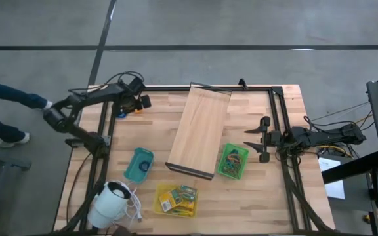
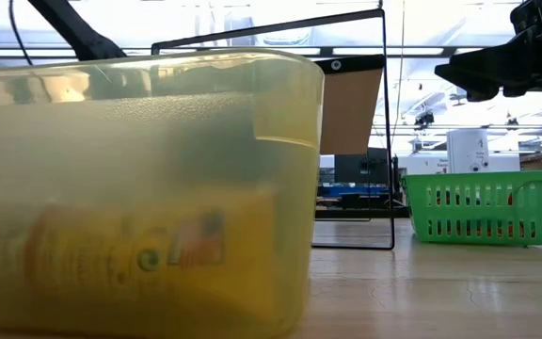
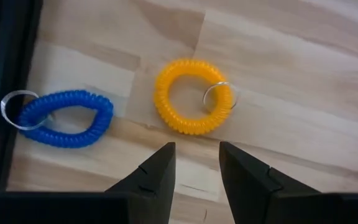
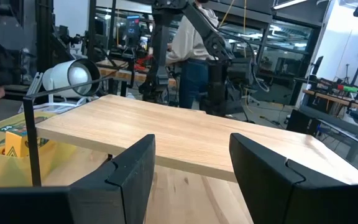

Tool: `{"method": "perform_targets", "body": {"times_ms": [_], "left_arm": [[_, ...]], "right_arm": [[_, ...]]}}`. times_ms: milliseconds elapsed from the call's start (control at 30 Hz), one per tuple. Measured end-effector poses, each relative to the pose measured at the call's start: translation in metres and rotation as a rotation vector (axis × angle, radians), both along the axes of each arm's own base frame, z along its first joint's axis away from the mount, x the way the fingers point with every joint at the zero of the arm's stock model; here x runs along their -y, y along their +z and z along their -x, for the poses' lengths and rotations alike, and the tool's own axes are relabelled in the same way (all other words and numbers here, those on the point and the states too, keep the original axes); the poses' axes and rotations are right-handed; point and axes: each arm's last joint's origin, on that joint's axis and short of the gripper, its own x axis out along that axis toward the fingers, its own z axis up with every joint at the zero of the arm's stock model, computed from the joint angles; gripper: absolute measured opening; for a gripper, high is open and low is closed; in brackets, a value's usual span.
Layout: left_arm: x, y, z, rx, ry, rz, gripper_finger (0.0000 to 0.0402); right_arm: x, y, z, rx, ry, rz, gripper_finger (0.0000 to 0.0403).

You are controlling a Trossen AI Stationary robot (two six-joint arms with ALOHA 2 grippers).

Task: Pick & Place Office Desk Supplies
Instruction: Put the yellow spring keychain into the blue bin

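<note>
An orange coiled ring (image 3: 193,96) with a small metal key ring (image 3: 218,99) on it lies flat on the wooden table (image 1: 261,190), near the far left corner, and a blue coiled ring (image 3: 67,118) lies just beside it, stretched into an oval and carrying its own metal loop (image 3: 16,109) right against the black frame rail (image 3: 5,81) that runs along the table's edge. The left gripper (image 3: 194,163) hangs directly over this spot, its jaws apart with a narrow gap and nothing between them; the orange ring sits just ahead of the fingertips with bare wood all round it, while the blue ring has little room on the rail side. Farther in, a long pale wooden board (image 1: 199,131) lies tilted across the middle of the table. Nearer the front are a teal bin (image 1: 138,164), a yellow bin (image 1: 176,199) holding small yellow-green packets, and a green basket (image 1: 233,160) just right of the board, with open wood between them. A white round corded device (image 1: 110,202) stands at the front left corner. The right gripper (image 1: 262,139) waits by the right frame rail, jaws wide apart and empty, facing the board's edge. A person (image 4: 191,43) stands in the room beyond the table.
</note>
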Motion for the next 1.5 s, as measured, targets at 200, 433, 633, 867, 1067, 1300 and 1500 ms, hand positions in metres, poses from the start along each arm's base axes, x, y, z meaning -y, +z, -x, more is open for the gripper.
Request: {"method": "perform_targets", "body": {"times_ms": [200, 433, 633, 867, 1067, 1300, 1500], "left_arm": [[-0.01, -0.016, 0.001, -0.035, 0.074, 0.055, 0.0129], [-0.02, -0.024, 0.007, -0.045, 0.114, 0.065, 0.0129], [-0.026, -0.024, 0.011, -0.047, 0.137, 0.04, 0.0129], [-0.026, -0.024, 0.011, -0.048, 0.145, 0.034, 0.0129], [-0.027, -0.024, 0.012, -0.051, 0.195, 0.009, 0.0129], [-0.029, -0.026, 0.012, -0.044, 0.233, 0.006, 0.0129], [-0.026, -0.028, 0.012, -0.009, 0.228, 0.055, 0.0129]], "right_arm": [[0.0, 0.0, 0.0, 0.0, 0.0, 0.0, 0.0206], [0.0, 0.0, 0.0, 0.0, 0.0, 0.0, 0.0206], [0.0, 0.0, 0.0, 0.0, 0.0, 0.0, 0.0206], [0.0, 0.0, 0.0, 0.0, 0.0, 0.0, 0.0206], [0.0, 0.0, 0.0, 0.0, 0.0, 0.0, 0.0206], [0.0, 0.0, 0.0, 0.0, 0.0, 0.0, 0.0206], [0.0, 0.0, 0.0, 0.0, 0.0, 0.0, 0.0206]]}}
